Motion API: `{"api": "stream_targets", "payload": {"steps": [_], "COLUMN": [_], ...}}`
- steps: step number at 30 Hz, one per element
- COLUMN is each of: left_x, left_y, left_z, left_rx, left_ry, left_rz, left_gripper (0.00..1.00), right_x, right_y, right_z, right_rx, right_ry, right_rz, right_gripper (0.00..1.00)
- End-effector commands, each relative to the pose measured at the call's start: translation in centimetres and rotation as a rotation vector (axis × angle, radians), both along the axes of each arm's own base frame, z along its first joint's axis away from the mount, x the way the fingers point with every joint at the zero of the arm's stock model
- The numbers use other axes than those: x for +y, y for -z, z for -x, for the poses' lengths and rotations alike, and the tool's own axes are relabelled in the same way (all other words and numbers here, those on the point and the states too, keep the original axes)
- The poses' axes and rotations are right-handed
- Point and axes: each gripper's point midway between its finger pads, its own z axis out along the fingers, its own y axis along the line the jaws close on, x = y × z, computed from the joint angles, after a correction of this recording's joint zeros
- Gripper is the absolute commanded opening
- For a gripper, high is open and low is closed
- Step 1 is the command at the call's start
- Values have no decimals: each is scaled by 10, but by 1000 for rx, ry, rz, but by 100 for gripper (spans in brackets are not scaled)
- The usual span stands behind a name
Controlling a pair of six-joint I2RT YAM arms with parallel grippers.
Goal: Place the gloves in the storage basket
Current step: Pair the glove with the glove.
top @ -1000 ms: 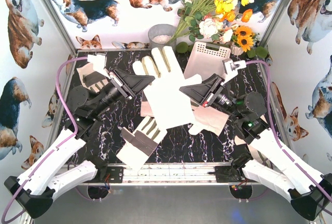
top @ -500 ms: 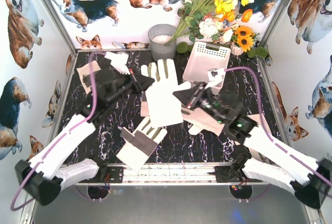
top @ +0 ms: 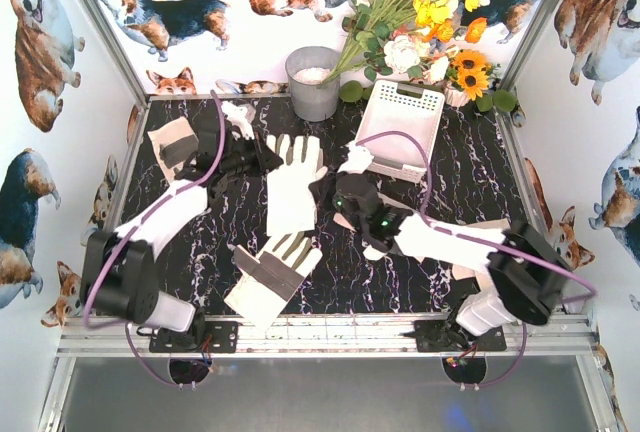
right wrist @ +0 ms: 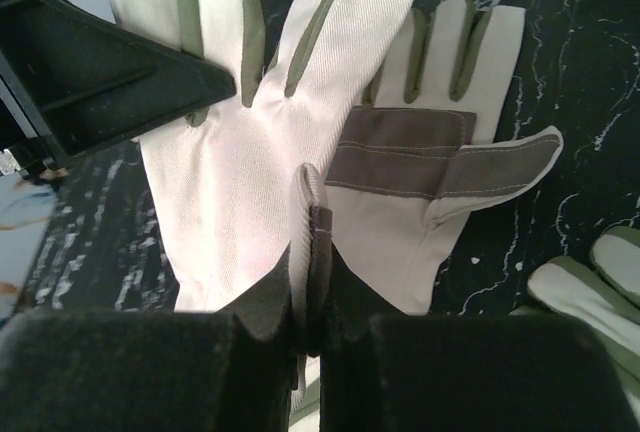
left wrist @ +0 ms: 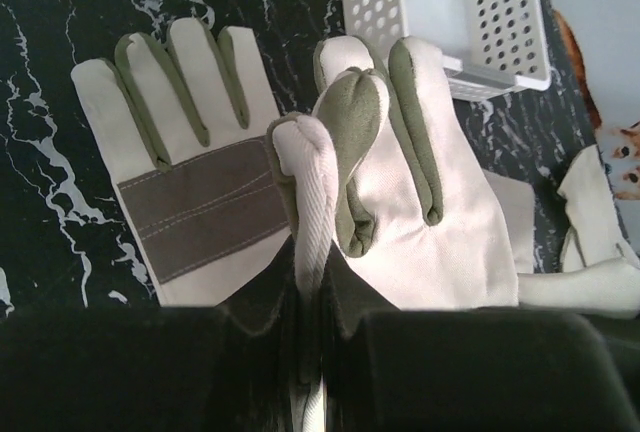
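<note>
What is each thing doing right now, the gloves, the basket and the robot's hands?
left gripper, shut on the middle glove.
right gripper, shut on the middle glove too.
middle glove, held by both grippers.
near glove, lying flat on the table.
far-left glove, lying flat on the table.
fourth glove, partly hidden under the right arm.
storage basket, upright, no glove inside.

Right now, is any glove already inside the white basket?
No, the storage basket is bare inside in the top view, and the gloves all sit outside it.
</note>
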Motion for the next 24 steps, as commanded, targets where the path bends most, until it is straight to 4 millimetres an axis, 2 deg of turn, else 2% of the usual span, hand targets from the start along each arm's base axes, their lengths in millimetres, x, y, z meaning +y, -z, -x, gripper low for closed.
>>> {"api": "stream_targets", "payload": {"steps": [1,5,8,11,16,19,24], "left_x": [22,21,20,19,20,28,32], "left_y": [-4,15,37,48,51,56,69], "left_z": [-49,-68,-80,-90,-105,-114,-122], "left_rx": [-142,-123,-90,-75,-80,-71,-45], "left_ry": [-44,-31,-25,-18,-21,-34,-28], "left_rz": [-25,-27,-28,-25,-32,-47,-46], "left_gripper": [0,0,0,0,0,0,0], "right_x": [-2,1,0,0,-4,-7,-9], "right_y": [6,31,46,59,69,72,91], "right_z": [-21,-31,-41,-52,-70,-79,-88], "right_rx": [-56,-28,-10,15,29,37,78], "right_ry": [64,69,82,88,94,101,98], "right_rz": [96,135,146,155,163,170,188], "right_gripper": [0,0,0,0,0,0,0]}}
